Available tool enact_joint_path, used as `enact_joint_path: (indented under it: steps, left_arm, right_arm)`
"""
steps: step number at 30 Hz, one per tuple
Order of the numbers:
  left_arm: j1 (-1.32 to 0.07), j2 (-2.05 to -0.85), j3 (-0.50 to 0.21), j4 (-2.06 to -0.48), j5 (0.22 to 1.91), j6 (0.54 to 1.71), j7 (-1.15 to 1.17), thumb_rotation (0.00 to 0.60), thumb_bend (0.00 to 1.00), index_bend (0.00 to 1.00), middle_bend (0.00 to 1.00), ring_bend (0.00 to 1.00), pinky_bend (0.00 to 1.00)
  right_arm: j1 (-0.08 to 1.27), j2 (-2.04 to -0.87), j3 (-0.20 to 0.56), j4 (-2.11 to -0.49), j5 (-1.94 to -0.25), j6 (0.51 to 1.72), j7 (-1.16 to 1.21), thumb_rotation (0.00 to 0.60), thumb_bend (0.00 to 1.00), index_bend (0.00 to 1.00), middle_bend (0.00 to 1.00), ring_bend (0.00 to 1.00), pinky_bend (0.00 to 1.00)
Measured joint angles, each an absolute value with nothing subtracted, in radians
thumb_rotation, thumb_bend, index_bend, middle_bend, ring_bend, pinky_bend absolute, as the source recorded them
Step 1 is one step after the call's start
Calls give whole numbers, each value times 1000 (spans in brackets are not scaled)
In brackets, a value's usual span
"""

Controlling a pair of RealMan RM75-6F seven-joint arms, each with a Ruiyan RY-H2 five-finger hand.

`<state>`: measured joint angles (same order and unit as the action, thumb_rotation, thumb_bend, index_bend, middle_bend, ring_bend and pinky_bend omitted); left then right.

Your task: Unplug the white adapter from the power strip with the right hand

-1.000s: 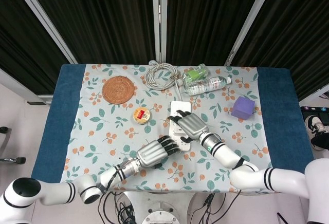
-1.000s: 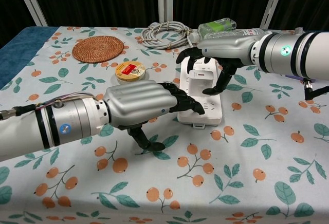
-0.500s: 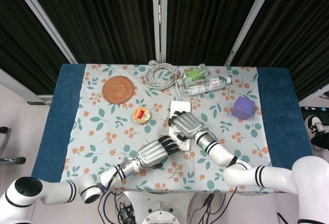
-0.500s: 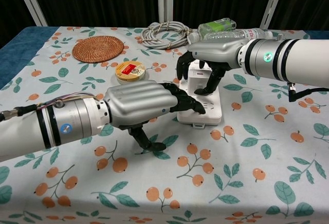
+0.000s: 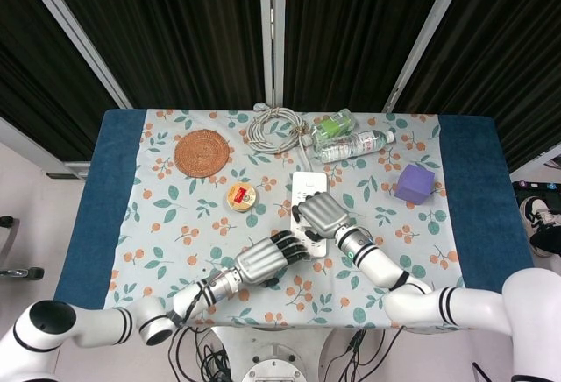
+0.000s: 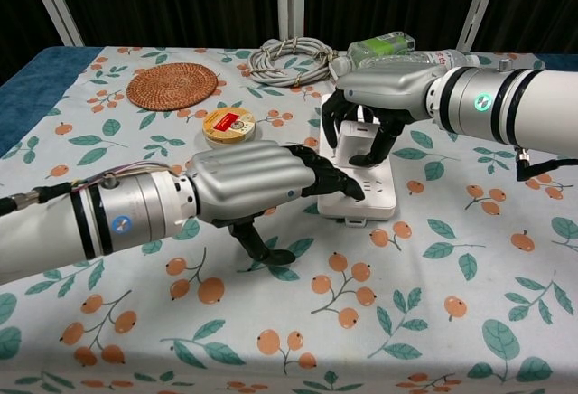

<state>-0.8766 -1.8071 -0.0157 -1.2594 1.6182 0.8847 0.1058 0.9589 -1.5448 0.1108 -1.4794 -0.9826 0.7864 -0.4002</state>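
The white power strip [image 6: 368,191] lies lengthwise in the middle of the table; its far end [image 5: 307,182] shows in the head view. A white adapter [image 6: 358,134] stands plugged into it. My right hand [image 6: 372,112] [image 5: 322,214] grips the adapter from above, with dark fingers down one side and the thumb on the other, and hides it in the head view. My left hand [image 6: 257,182] [image 5: 263,259] lies to the left, its fingertips [image 6: 341,183] pressing on the strip's near left edge and its thumb down on the cloth.
At the back lie a coiled grey cable [image 5: 273,128], a green bottle [image 5: 333,125] and a clear bottle [image 5: 353,145]. A woven coaster [image 5: 202,152] and a small round tin [image 5: 242,196] sit on the left. A purple cube [image 5: 415,183] stands on the right.
My right hand has come down from hovering spread over the adapter and closed its fingers around it. The left hand has stayed pressed on the strip.
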Motion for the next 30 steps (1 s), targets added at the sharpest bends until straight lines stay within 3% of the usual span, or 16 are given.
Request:
enact_joint_path:
  steps: [10,19,30]
  left_arm:
    - [-885,-1813,-16,-1243,1602,873,101,600,261,129,165,105,117]
    - [-891,-1819,-15,-1232,1592,866,98,600,261,130,165,105,117]
    - [-897,-1822,-16,-1225,1581,860,102,600,261,130,165,105,117]
  right_arm:
    - [942,-1526,106,-1495,-996,795,-388,600,435,821,735,509,503]
    - [927,-1506,116,-1511,-1007,803,-354,600,471,838,748,531,535]
    - [910,-1472,109,-1539,-1013,809,-354,600,582,880,778,565,570]
